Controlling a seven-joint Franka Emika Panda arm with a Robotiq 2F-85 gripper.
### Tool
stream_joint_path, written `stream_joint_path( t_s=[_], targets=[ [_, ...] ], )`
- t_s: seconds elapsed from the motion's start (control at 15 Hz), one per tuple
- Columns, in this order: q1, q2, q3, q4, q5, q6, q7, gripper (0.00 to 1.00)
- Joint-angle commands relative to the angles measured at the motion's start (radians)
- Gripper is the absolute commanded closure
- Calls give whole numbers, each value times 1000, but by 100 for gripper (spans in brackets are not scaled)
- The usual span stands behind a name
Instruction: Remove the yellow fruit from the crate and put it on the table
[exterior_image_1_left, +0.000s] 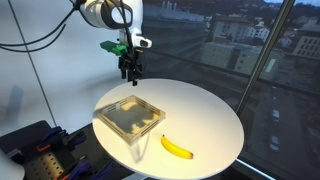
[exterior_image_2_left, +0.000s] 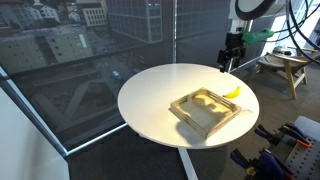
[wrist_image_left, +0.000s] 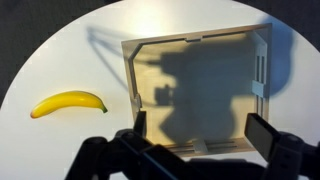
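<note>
Wrist view: the gripper (wrist_image_left: 198, 122) is seen entering from the bottom edge, jaws spread wide, nothing held between them. Both fingers (wrist_image_left: 262, 135) are clear of any contact. Directly below, the crate (wrist_image_left: 190, 40) is framed between the fingers; its pale floor is covered by the gripper's dark shadow. The pale wooden walls are seen upright, and the crate sits flat on the worktop (wrist_image_left: 60, 60).

Yellow fruit: a small roundish one cannot be made out in any view, so its position cannot be told. The only yellow item seen is a banana (wrist_image_left: 68, 103), lying on the worktop outside the crate, apart from its wall and not touching it.

In both exterior views the gripper (exterior_image_1_left: 128, 68) (exterior_image_2_left: 228, 62) is shown hanging well above the worktop (exterior_image_1_left: 200, 115) (exterior_image_2_left: 150, 95), fingers pointed down, clear of everything. The crate (exterior_image_1_left: 115, 105) (exterior_image_2_left: 191, 120) is placed toward one side of the round white top. The banana (exterior_image_1_left: 177, 147) (exterior_image_2_left: 232, 90) is laid near the rim, just beside the crate. City buildings are visible through the window (exterior_image_2_left: 70, 40) behind the worktop.
</note>
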Motion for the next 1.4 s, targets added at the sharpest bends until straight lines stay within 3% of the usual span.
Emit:
stream_joint_path(
  t_s=[0.0,0.6,1.33],
  targets=[
    [7,-59,11,-31,-2,-20,8,0],
    [11,-107,20,-58,7,-15,-10,0],
    [8,-65,19,-39,0,-2,-2,0]
  ],
)
